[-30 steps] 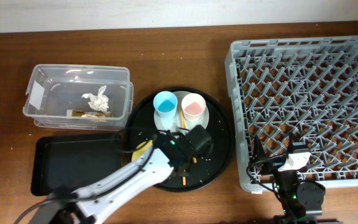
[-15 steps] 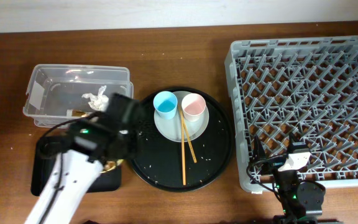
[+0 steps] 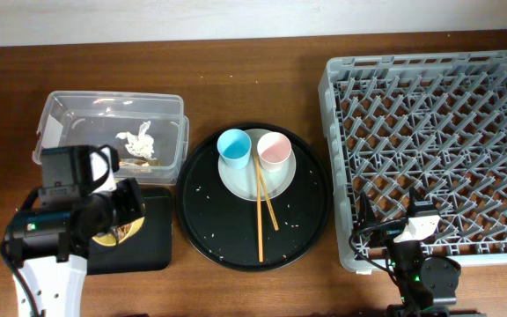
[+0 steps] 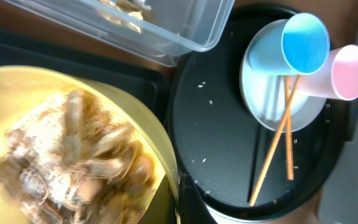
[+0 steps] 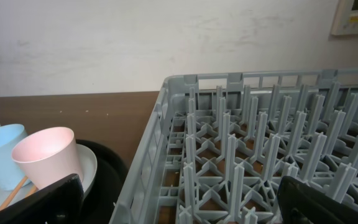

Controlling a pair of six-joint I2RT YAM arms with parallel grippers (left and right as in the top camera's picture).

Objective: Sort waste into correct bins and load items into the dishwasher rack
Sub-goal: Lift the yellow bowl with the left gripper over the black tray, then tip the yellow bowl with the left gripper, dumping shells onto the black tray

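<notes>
The left gripper (image 3: 120,220) is holding the small yellow bowl (image 4: 114,115) over the shallow black rectangular tray (image 3: 152,251), clamped on its edge. Its dark fingertips are showing at the bottom middle of the wrist view, where the bowl is filling the lower left corner. Beige food scraps (image 4: 73,158) are lying heaped inside the bowl, glossy and blurred. Just above the tray, the clear rectangular plastic box (image 3: 55,110) is sitting on the wooden table (image 3: 236,79) and is holding the crumpled white tissue (image 3: 136,139), with the small brown-gold wrapper (image 3: 135,164) beside it. To the right, the large round black tray (image 3: 209,220) is carrying the pale round plate (image 3: 275,180), with white rice-like grains (image 3: 202,187) lying scattered over its dark surface. The light blue cup (image 3: 234,145) and the pink cup (image 3: 273,150) are standing upright side by side on the plate, touching or nearly so. The two wooden chopsticks (image 3: 261,211) are lying with their upper ends on the plate and running down onto the round tray, spreading apart toward their lower ends. The grey dishwasher rack (image 3: 429,132) is taking up the right side of the table, with nothing showing among its pegs. The right gripper (image 5: 179,186) is resting low at the rack's near left corner, its fingers (image 5: 48,202) spread wide apart and gripping nothing.
</notes>
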